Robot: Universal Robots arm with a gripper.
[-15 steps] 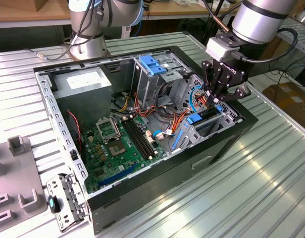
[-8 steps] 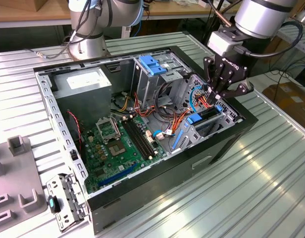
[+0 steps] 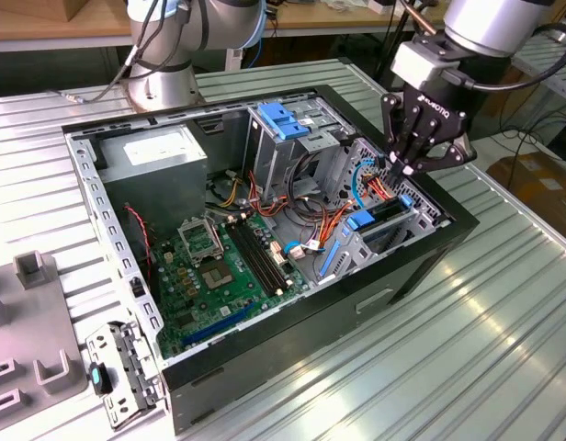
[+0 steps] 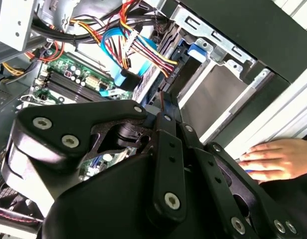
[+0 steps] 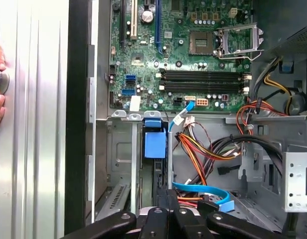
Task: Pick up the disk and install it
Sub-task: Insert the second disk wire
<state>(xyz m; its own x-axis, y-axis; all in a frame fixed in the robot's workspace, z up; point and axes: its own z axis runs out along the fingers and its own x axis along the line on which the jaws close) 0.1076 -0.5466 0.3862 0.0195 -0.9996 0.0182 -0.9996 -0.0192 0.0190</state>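
Note:
The disk (image 3: 386, 213), dark grey with blue rails and end tabs, sits in the drive cage at the open computer case's (image 3: 421, 266) side toward the exterior view's right. My gripper (image 3: 401, 170) hangs just above it, with its fingers drawn together and nothing between them. In the first wrist view the disk's blue end tab (image 5: 154, 143) lies straight ahead of my fingertips (image 5: 166, 195). In the second wrist view the gripper (image 4: 164, 99) points at the cage beside a blue tab (image 4: 196, 50).
Inside the case are the motherboard (image 3: 214, 266), the power supply (image 3: 154, 152), a pale-blue latch plate (image 3: 283, 119) and bundles of coloured cables (image 3: 311, 220). A person's hand (image 4: 273, 157) rests on the table beside the case. A grey fixture (image 3: 26, 322) stands at the exterior view's left.

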